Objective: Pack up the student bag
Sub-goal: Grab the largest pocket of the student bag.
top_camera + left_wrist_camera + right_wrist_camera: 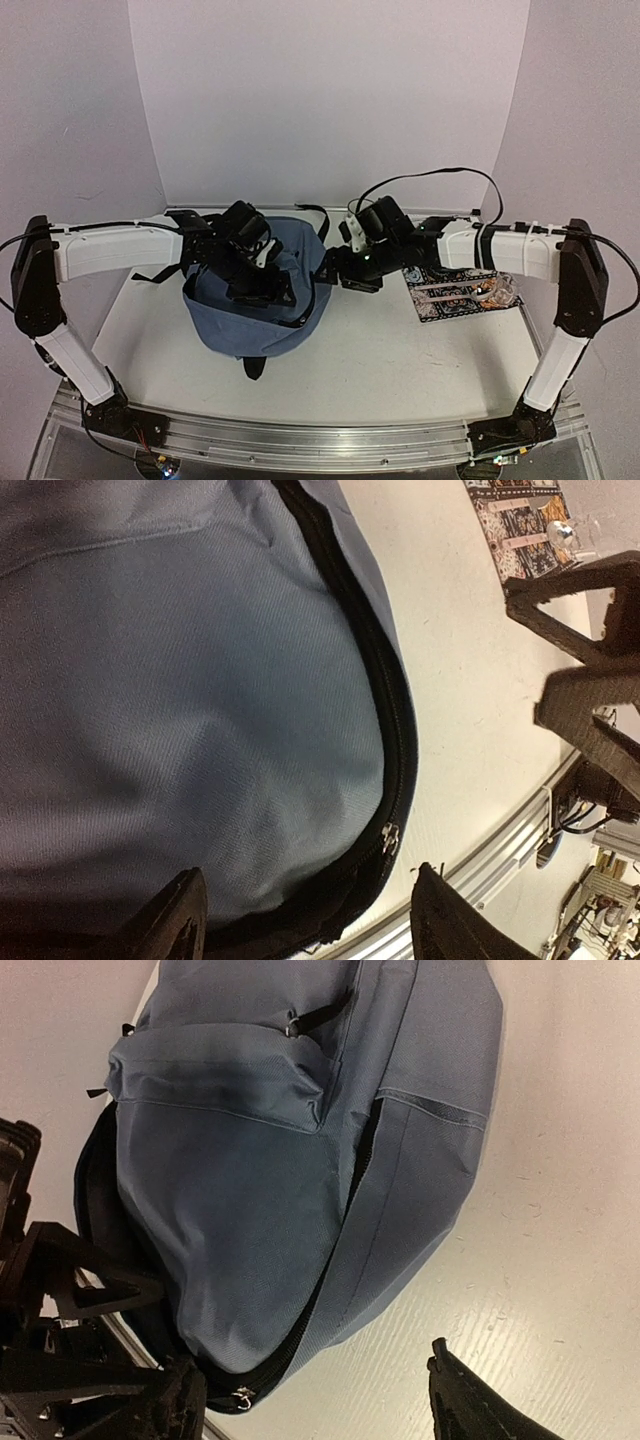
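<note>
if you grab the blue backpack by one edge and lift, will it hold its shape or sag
Probably sags: the student bag is soft cloth, creased and slumped on the table. Likely light for its size; no stiff frame shows. A pinch at the black zipper edge may lift only one layer.

The student bag [250,330] takes up the left-centre of the table [400,370]. The left pincer [262,285] hangs right over it with jaws apart, blocking a straight drop from above. The right pincer [338,268], also spread, crowds the bag's right edge. There is bare table in front of the bag and across the right-centre. A patterned mat [450,295] with small items on it lies at the rear right, partly under the right arm. White walls [330,100] close off the back and both sides.
</note>
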Motion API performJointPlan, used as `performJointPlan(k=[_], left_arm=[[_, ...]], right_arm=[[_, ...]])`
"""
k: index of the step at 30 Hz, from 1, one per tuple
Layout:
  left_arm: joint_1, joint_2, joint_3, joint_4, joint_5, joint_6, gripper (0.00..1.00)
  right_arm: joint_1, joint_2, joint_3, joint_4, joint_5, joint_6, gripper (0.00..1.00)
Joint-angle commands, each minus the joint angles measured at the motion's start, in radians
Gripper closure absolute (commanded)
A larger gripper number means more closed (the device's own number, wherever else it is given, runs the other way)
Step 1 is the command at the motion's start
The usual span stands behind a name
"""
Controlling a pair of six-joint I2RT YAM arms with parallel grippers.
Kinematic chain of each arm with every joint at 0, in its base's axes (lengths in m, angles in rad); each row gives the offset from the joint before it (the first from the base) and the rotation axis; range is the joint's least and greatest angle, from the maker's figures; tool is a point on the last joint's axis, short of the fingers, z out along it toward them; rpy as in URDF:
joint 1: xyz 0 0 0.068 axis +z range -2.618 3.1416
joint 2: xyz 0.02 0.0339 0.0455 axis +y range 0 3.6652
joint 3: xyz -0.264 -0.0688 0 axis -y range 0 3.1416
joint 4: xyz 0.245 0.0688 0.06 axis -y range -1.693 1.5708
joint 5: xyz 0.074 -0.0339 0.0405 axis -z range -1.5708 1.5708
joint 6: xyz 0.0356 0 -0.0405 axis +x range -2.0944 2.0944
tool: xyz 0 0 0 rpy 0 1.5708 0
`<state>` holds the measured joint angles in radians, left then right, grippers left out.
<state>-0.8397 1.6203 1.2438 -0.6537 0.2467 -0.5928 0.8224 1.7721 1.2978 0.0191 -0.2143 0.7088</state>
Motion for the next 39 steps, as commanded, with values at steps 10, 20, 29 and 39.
performJointPlan(k=[10, 20, 29, 39], left_arm=[[-0.002, 0.01, -0.011, 0.006, 0.163, 0.017, 0.42], [-0.01, 0.054, -0.009, 0.006, 0.215, 0.054, 0.52], [-0.015, 0.071, 0.004, 0.006, 0.233, 0.075, 0.75], [-0.015, 0.052, 0.027, 0.006, 0.221, 0.084, 0.99]], right_arm=[[-0.009, 0.072, -0.047, 0.129, -0.096, 0.12, 0.24], [-0.008, 0.088, -0.095, 0.193, -0.13, 0.168, 0.24], [-0.001, 0.108, -0.115, 0.264, -0.191, 0.225, 0.25], [0.029, 0.133, -0.103, 0.284, -0.219, 0.253, 0.3]])
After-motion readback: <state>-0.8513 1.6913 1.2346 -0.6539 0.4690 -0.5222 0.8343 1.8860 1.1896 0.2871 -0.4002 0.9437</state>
